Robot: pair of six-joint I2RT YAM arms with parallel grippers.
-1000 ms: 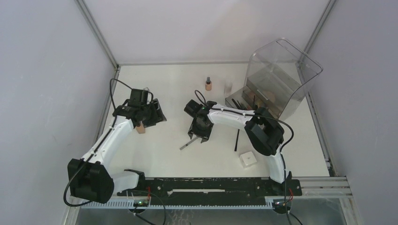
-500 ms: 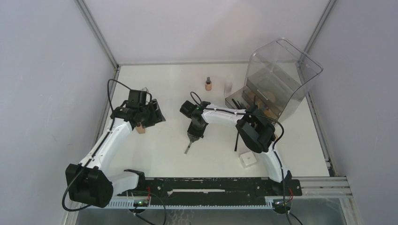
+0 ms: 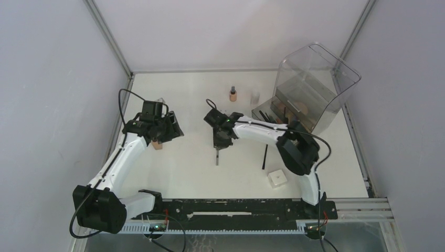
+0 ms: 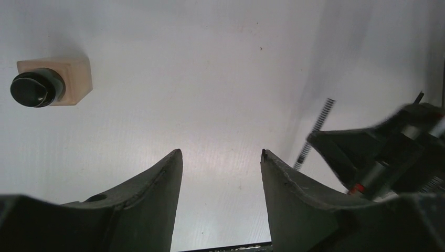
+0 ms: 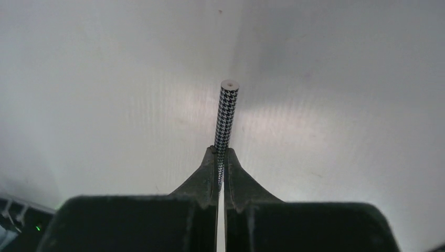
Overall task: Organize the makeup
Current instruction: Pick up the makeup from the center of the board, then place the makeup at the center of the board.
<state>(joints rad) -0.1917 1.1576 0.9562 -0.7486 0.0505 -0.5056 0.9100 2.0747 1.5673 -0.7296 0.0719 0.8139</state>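
White table [image 3: 183, 173], gray walls. Over its middle, the checkered pencil [image 5: 226, 118] is now pinched tight in the right claw [image 5: 221, 152], which was half open a moment ago. It looks ready to carry toward the clear bin [image 3: 315, 84]. The left claw [image 4: 221, 153] hangs half open, holding nothing.

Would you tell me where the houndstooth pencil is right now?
Top view: the pencil is pinched in the right gripper near mid-table, tan bottle to its left, black stick to its right.
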